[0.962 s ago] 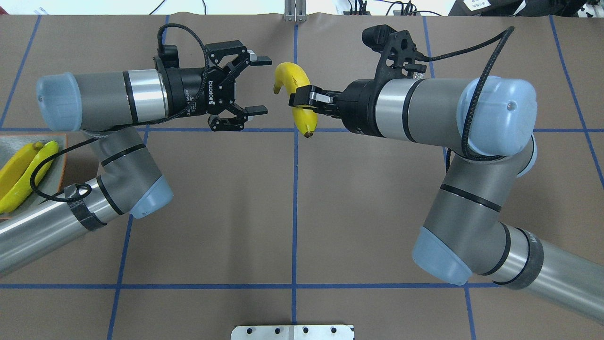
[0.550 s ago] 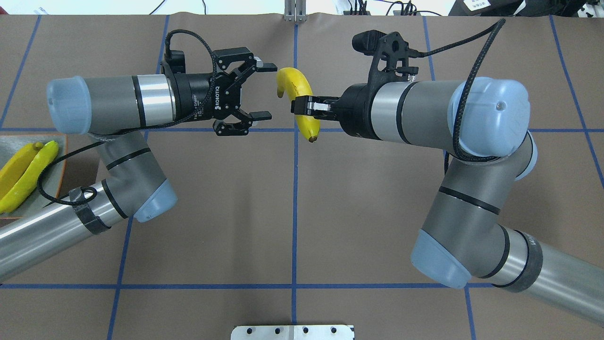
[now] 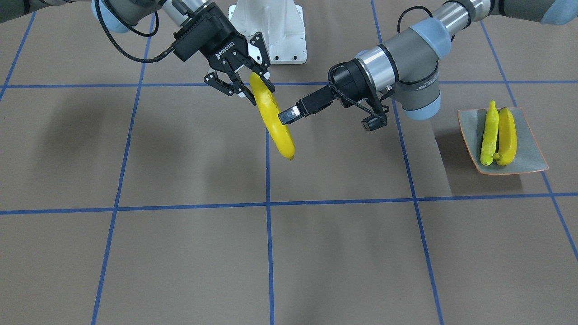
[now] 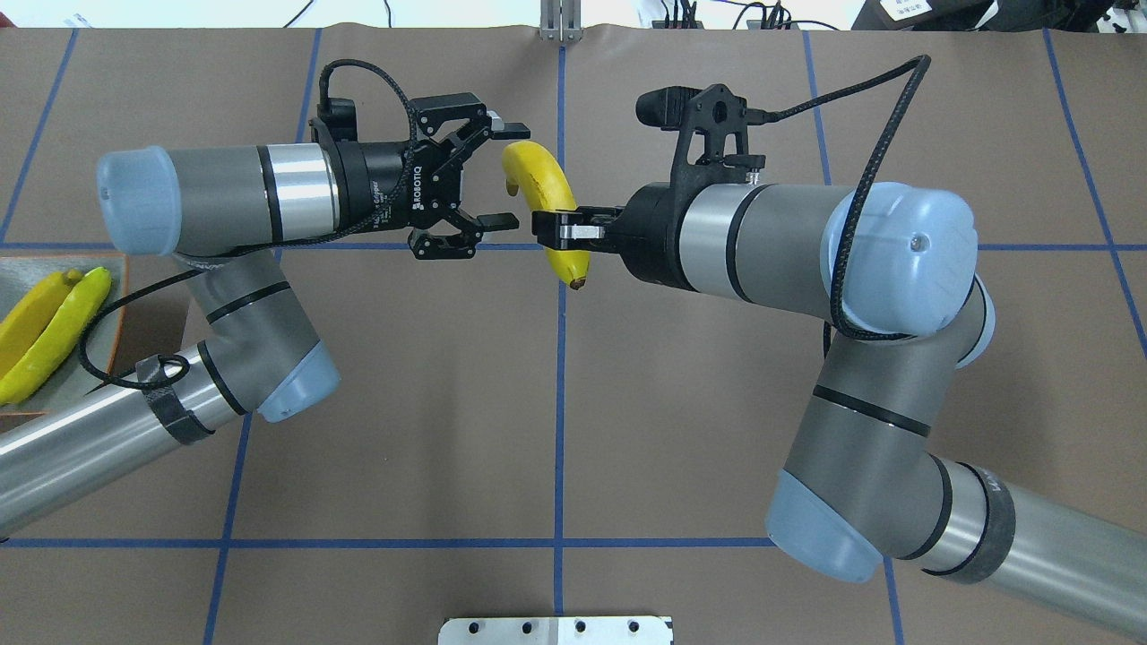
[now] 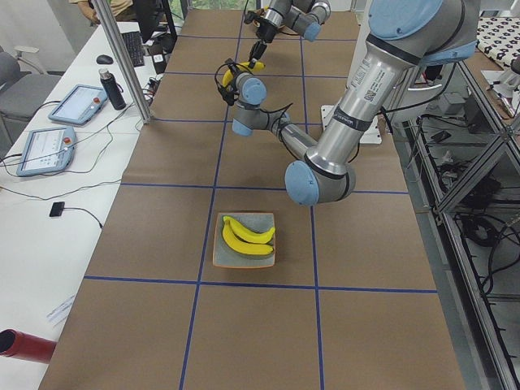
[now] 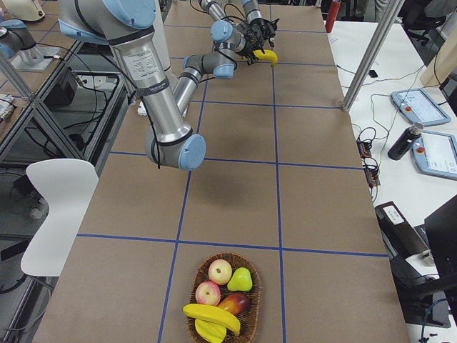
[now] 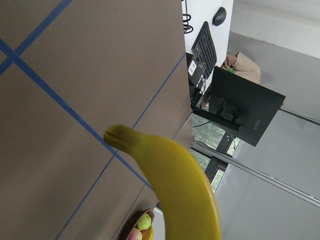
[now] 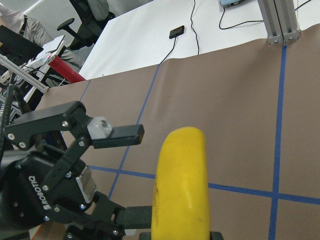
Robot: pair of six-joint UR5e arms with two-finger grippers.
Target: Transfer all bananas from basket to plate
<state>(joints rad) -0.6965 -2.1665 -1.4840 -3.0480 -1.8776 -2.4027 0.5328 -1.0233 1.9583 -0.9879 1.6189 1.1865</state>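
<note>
You've got the banana [image 4: 542,179] hanging above the middle of the table [image 4: 403,403], pinched in the right gripper [image 4: 548,228]. It's moved closer: its upper end now sits right at the left gripper [image 4: 509,176], whose fingers [image 4: 513,132] are spread wide. Two more bananas [image 3: 506,133] lie unmoved on the plate [image 3: 526,144].

A robotics lab: a long table [image 4: 403,403] papered brown and gridded with blue tape [image 4: 559,430], aluminium posts [image 5: 122,61], teach pendants [image 5: 77,104] on a white side bench [image 5: 32,268], a monitor [image 7: 245,107], and office chairs [image 5: 20,85].
</note>
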